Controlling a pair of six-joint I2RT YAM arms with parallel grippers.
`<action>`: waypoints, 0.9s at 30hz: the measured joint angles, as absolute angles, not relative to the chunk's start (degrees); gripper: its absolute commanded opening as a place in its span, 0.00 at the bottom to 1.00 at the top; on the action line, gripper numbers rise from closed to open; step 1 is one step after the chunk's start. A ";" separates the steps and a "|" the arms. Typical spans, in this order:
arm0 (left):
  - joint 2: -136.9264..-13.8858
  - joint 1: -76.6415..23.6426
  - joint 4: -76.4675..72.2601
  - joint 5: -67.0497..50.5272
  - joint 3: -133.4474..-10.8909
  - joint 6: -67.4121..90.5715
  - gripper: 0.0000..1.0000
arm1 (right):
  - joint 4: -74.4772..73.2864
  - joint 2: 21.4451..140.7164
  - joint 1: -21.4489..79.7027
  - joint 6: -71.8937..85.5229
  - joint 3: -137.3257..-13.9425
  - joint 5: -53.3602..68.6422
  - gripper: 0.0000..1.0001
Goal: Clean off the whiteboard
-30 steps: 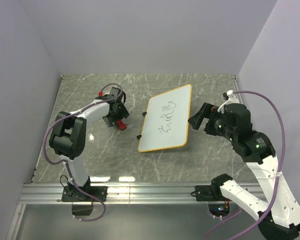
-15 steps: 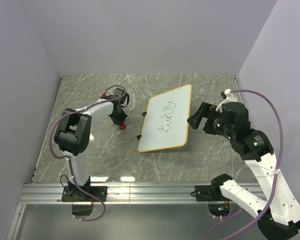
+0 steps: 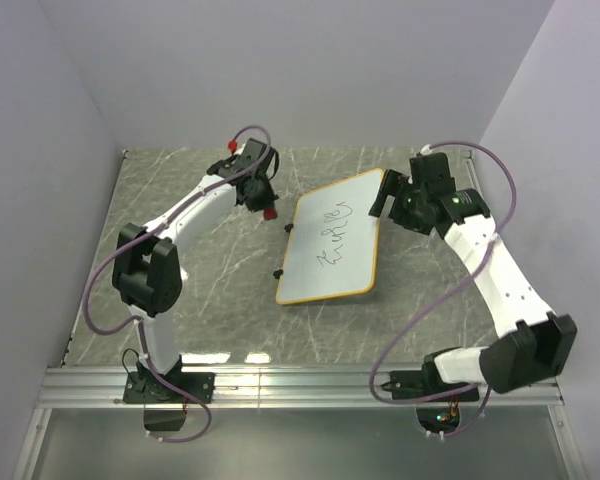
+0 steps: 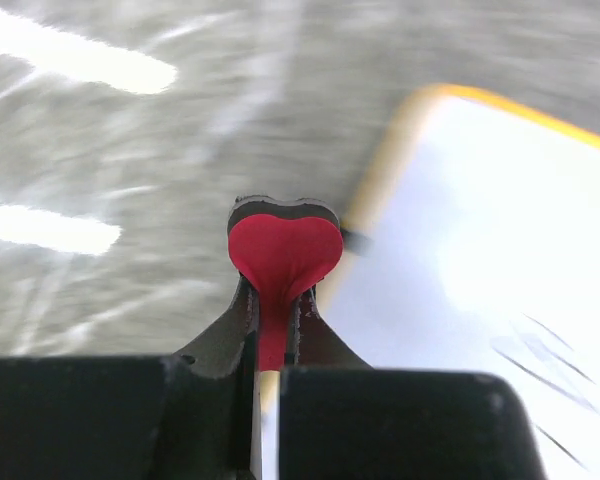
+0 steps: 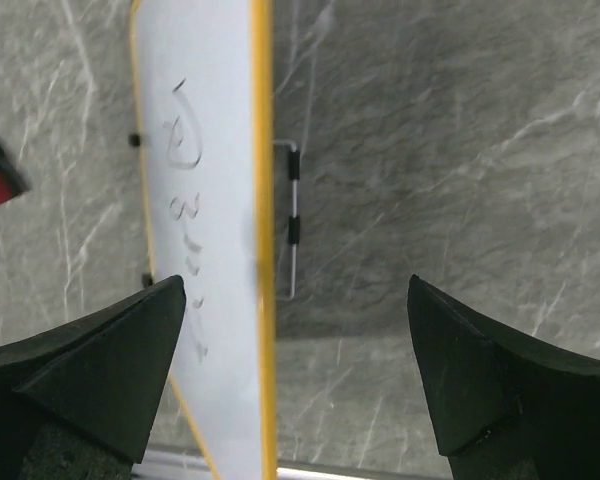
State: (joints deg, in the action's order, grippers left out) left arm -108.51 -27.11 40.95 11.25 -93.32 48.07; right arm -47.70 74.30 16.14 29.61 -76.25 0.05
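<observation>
The whiteboard [image 3: 325, 265] lies tilted on the marble table, with dark scribbles [image 3: 336, 232] across its upper half and an orange frame. My left gripper [image 3: 266, 204] hovers just off the board's far left edge and is shut on the red eraser [image 3: 269, 213]. In the left wrist view the eraser [image 4: 283, 252] sticks out ahead of the closed fingertips, with the whiteboard [image 4: 480, 260] to its right. My right gripper [image 3: 384, 196] stands open at the board's far right corner. In the right wrist view the whiteboard's orange edge [image 5: 263, 200] runs between the spread fingers [image 5: 100, 360].
Two small black clips [image 3: 283, 250] sit on the board's left long edge. A thin metal wire bracket [image 5: 293, 220] shows just beyond the board's orange edge. Grey walls close in the table on three sides, and a metal rail [image 3: 300, 380] runs along the near edge.
My left gripper closed on the red eraser, lifted it and carried it back and right toward the board's far left edge. My right arm swung away to the board's far right corner.
</observation>
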 measured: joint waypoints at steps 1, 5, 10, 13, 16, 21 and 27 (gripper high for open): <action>-108.12 -28.01 41.04 10.28 -95.24 47.22 0.00 | -47.40 75.50 15.16 29.50 -76.40 0.16 0.98; -106.72 -31.31 40.51 4.29 -101.41 44.47 0.00 | -44.34 79.66 12.38 29.26 -76.58 1.78 0.91; -106.69 -35.16 39.51 -3.90 -105.65 41.39 0.00 | -39.05 82.87 11.75 29.56 -76.60 7.53 0.84; -107.48 -37.76 39.09 -7.62 -107.77 40.03 0.00 | -35.64 83.40 11.77 30.28 -76.03 10.94 0.77; -109.16 -39.88 38.83 -10.55 -110.37 39.05 0.00 | -32.71 83.31 11.86 31.14 -74.70 13.21 0.56; -112.18 -41.78 38.74 -14.15 -113.84 37.47 0.00 | -31.90 83.40 11.75 31.64 -73.28 14.04 0.40; -114.32 -42.41 38.81 -15.84 -114.59 36.56 0.00 | -30.92 83.40 11.73 31.42 -71.42 14.31 0.22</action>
